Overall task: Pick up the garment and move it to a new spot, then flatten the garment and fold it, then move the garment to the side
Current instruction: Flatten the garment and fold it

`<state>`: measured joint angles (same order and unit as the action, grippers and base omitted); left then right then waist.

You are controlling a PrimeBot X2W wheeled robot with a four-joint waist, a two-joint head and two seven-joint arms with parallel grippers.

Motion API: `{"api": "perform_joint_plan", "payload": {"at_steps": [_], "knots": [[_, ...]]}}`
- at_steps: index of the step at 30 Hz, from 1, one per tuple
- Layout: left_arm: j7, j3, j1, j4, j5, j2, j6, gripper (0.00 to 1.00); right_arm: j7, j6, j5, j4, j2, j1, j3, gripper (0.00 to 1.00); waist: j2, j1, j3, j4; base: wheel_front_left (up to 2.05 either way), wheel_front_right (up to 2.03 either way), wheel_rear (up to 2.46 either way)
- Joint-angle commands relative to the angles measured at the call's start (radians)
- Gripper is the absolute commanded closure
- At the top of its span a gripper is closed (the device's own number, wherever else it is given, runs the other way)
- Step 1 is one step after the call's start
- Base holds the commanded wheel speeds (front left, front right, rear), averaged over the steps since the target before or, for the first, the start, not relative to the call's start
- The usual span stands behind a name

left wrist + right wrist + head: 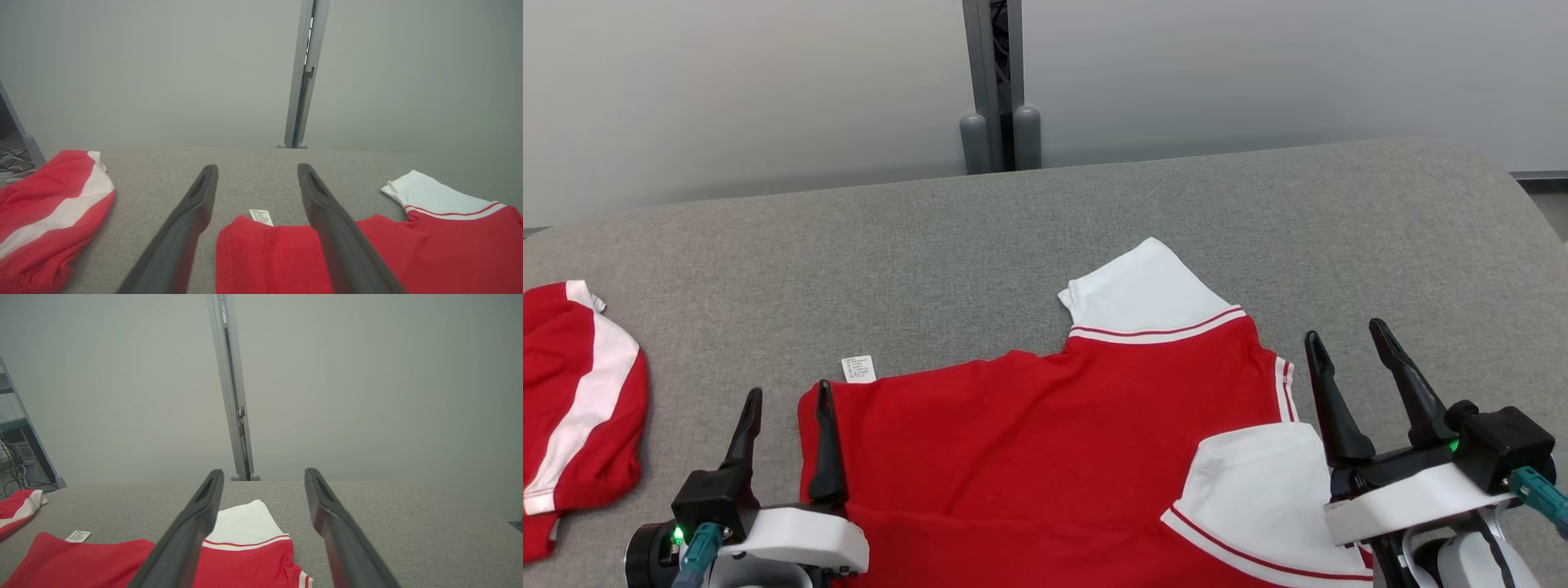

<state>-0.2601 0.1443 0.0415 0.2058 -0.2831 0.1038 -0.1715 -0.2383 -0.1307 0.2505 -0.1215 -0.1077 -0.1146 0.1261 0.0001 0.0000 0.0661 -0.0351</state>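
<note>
we see the red garment [1045, 441] lying spread at the near middle of the grey bench [1094, 204], one white sleeve [1143, 294] pointing far and a white label [858, 368] at its far left corner. our left jaws stand released over its left edge. our right jaws stand released just right of it. a second red-and-white cloth [580, 392] lies well apart at the bench's left edge.

Red garment [1045, 433] on grey surface [1013, 229], left tool [790, 389], right tool [1343, 329], fingers spread
</note>
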Motion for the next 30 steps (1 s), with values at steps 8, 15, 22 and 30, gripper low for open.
{"api": "perform_joint_plan", "payload": {"at_steps": [8,15,22,30], "knots": [[-0.005,-0.052,0.017,0.027,0.037,-0.013,0.03,0.0,-0.017,0.0,0.008,-0.024,-0.007,-0.025,-0.002,0.0,-0.0001,0.0,0.009,-0.011,0.0,0.0,0.0],[0.04,-0.059,0.092,0.172,0.076,0.039,0.014,0.0,-0.02,0.0,0.014,-0.023,-0.007,-0.045,0.008,0.0,-0.0001,0.0,0.064,-0.038,0.0,0.0,0.0],[0.137,-0.032,0.207,0.287,0.109,0.101,0.037,0.0,-0.024,0.0,0.014,-0.022,0.001,-0.064,0.012,0.0,-0.0001,0.0,0.123,-0.066,0.0,0.0,0.0],[0.211,-0.002,0.265,0.35,0.117,0.122,0.052,0.0,-0.028,0.0,0.01,-0.033,0.009,-0.075,0.003,0.0,-0.0001,0.0,0.149,-0.076,0.0,0.0,0.0]]}}
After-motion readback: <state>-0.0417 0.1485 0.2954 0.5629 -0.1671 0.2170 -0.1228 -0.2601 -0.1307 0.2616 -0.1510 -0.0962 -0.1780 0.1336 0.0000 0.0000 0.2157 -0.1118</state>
